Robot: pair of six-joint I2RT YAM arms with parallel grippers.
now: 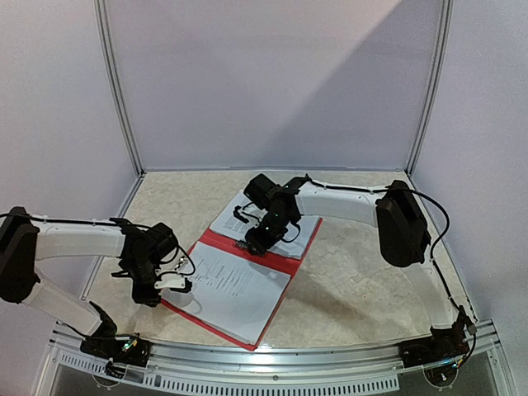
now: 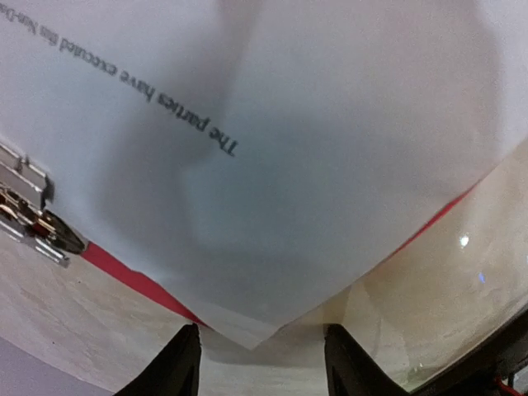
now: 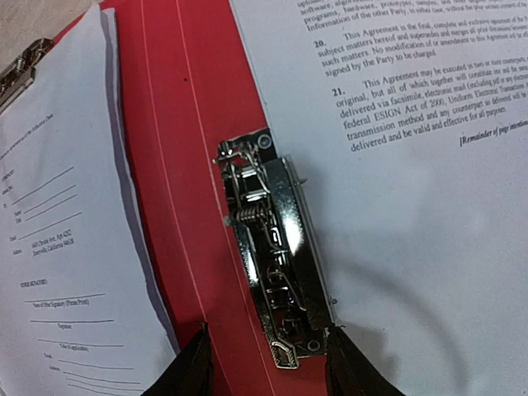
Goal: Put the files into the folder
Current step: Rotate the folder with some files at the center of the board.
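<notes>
The red folder [image 1: 285, 262] lies open on the table, its spine [image 3: 173, 165] running between two white stacks. Printed files cover both halves, one stack on the near half [image 1: 235, 285] and one on the far half [image 1: 268, 216]. My right gripper [image 1: 247, 245] hovers over the spine, open, with the lower end of the silver clip [image 3: 276, 272] between its fingertips [image 3: 194, 367]. My left gripper [image 1: 183, 285] is at the folder's left corner, open and empty. In the left wrist view a sheet corner [image 2: 252, 338] overhangs the red edge [image 2: 132, 280] just ahead of the left gripper [image 2: 262, 363].
A second silver clip [image 3: 21, 70] sits at the outer edge of the near sheets, the same clip [image 2: 25, 214] showing in the left wrist view. White walls [image 1: 272, 82] enclose the beige tabletop [image 1: 355, 280] on three sides. A metal rail [image 1: 289, 359] runs along the near edge.
</notes>
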